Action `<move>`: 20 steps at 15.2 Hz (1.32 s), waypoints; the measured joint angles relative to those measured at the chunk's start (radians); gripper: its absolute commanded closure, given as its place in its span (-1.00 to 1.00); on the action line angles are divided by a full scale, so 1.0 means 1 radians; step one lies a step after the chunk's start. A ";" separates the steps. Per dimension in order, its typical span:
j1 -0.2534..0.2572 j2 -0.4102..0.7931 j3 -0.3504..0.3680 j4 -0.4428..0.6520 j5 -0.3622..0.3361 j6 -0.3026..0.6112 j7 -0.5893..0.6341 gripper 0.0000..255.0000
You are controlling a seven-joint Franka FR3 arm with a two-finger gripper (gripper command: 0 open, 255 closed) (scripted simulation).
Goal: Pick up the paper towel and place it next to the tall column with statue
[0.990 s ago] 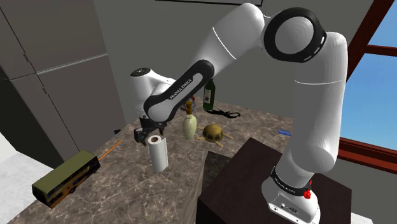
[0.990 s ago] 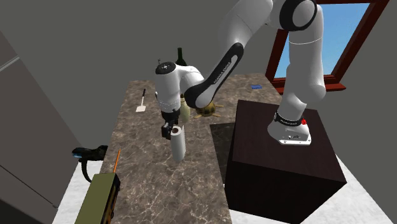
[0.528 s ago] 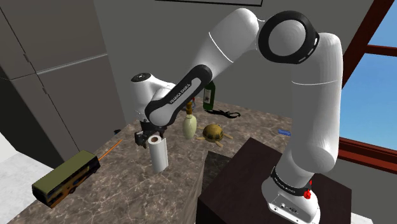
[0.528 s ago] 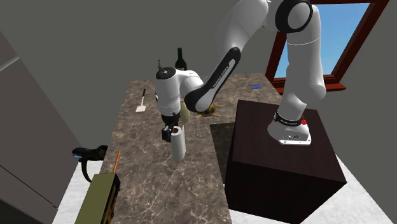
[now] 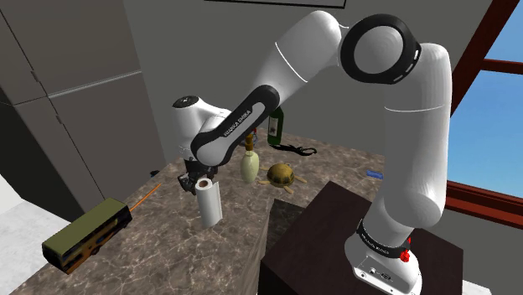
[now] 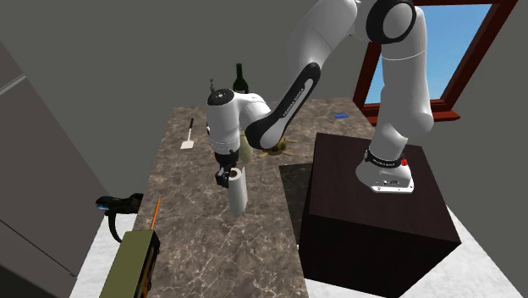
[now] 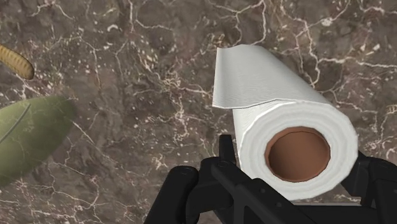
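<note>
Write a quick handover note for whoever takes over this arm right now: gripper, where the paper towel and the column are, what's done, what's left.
Gripper: shut on the paper towel, clasping its top end. The roll is upright; I cannot tell whether it is off the marble counter.
Column with statue: farther back on the counter near a dark green bottle, apart from the roll.
Done: roll grasped.
Left: carry it to the column, set it down next to it, open the fingers.
</note>
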 measured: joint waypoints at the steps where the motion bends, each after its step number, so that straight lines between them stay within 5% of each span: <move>1: 0.000 0.000 0.000 -0.001 0.000 0.000 0.000 1.00; 20: -0.024 -0.119 0.032 0.040 0.078 -0.150 -0.062 1.00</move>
